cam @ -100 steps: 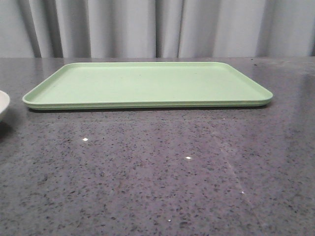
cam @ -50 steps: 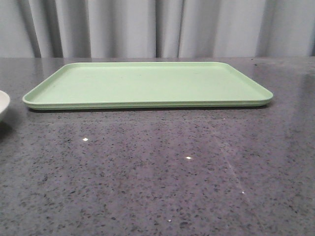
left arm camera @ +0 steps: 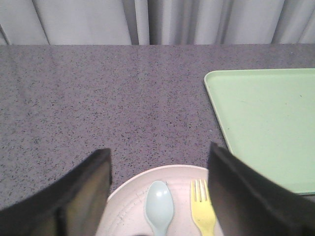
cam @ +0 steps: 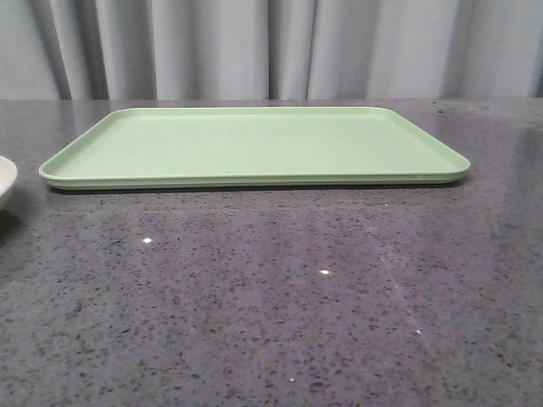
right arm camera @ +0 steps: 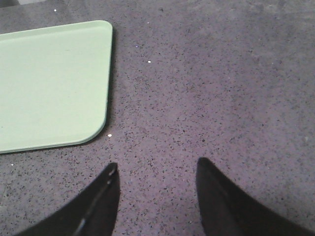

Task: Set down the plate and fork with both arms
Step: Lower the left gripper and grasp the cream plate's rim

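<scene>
Lying flat on the speckled grey table (cam: 271,314), the light green tray (cam: 254,144) fills the middle of the front view, long side toward the robot; its low raised rim runs unbroken around all four rounded corners, and its surface is bare; bare table lies in front of it and to its right; grey curtain (cam: 271,47) closes off the back.

Plate (left arm camera: 128,204) sits to the left of the tray, near it but apart; only a sliver of its rim shows at the left edge of the front view (cam: 4,178); on the plate lie the fork (left arm camera: 202,209), yellow, tines pointing away from the robot, and a pale blue-green spoon (left arm camera: 159,204) just beside it, the two not touching.

Left gripper (left arm camera: 160,162) hangs above the plate, jaws spread wide with spoon and fork showing between them, gripping nothing; right gripper (right arm camera: 157,172) hangs over bare table near the tray's right front corner (right arm camera: 96,130), jaws likewise spread and empty.

Versus the two earlier front views: no change; tray and plate sliver sit in the same places.
</scene>
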`<state>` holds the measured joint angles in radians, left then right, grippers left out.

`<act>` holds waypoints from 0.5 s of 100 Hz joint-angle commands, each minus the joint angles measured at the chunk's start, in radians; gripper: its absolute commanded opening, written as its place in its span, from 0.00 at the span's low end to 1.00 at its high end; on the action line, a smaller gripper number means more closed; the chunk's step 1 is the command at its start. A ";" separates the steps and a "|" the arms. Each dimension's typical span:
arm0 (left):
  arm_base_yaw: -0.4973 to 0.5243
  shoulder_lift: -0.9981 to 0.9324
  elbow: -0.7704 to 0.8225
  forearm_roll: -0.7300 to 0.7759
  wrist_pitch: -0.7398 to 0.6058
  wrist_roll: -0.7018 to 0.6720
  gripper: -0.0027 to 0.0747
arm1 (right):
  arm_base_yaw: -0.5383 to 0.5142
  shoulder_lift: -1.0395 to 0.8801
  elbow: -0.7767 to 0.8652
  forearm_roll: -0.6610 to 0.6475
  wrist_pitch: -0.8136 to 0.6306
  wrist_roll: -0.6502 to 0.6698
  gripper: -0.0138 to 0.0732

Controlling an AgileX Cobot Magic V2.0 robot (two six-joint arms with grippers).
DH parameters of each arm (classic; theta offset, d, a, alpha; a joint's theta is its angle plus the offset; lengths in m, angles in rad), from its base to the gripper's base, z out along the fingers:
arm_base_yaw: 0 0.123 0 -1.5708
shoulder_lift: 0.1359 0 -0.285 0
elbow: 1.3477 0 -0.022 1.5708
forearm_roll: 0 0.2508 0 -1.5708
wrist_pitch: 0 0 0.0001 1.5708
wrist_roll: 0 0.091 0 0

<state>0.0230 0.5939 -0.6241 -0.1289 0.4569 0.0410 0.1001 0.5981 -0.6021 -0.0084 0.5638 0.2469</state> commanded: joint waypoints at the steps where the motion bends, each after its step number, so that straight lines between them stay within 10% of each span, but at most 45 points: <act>1: 0.004 0.007 -0.035 -0.004 -0.095 0.000 0.77 | -0.003 0.009 -0.037 -0.010 -0.063 -0.003 0.65; 50: 0.004 0.030 -0.092 0.063 0.068 -0.004 0.76 | -0.003 0.009 -0.033 -0.009 -0.075 -0.003 0.65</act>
<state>0.0230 0.6055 -0.6532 -0.0998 0.5061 0.0410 0.1001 0.5981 -0.6021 -0.0084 0.5638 0.2469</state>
